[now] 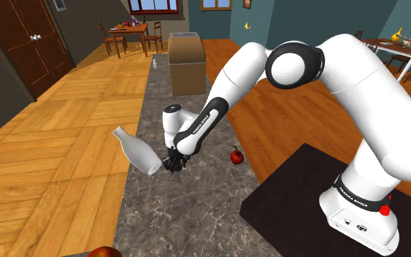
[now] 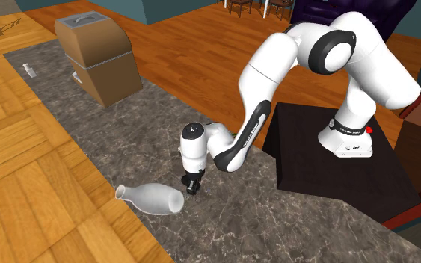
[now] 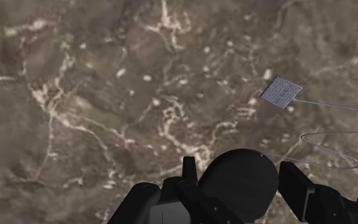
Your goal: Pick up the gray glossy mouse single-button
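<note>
You see the marble counter [image 1: 196, 226] under the white arm [image 1: 357, 80], a white bottle [image 1: 139, 152] lying beside the gripper [image 1: 173, 163] — its fingers clasp the dark rounded mouse [image 3: 238, 184] — cable [image 3: 336, 106] trailing to a small square plug [image 3: 280, 92].

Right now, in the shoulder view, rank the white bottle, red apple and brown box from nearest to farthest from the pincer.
1. white bottle, beside the pincer, on the view's left
2. red apple, off to the view's right
3. brown box, far behind
</note>
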`<move>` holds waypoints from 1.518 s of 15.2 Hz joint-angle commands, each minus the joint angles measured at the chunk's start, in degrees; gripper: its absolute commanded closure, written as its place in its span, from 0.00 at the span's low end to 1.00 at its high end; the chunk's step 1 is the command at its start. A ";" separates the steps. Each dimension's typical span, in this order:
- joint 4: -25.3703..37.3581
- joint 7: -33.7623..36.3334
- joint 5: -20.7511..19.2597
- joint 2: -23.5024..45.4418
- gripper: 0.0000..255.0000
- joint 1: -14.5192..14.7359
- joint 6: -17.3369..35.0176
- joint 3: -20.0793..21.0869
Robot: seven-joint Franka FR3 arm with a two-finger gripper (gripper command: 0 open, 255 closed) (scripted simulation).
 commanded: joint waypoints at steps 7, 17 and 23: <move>-0.04 0.05 -0.01 -0.01 1.00 0.04 0.04 -0.01; -3.03 -0.48 1.05 -6.65 1.00 -1.09 -3.68 1.43; -4.05 -0.84 1.73 -9.84 1.00 -1.67 -5.86 2.19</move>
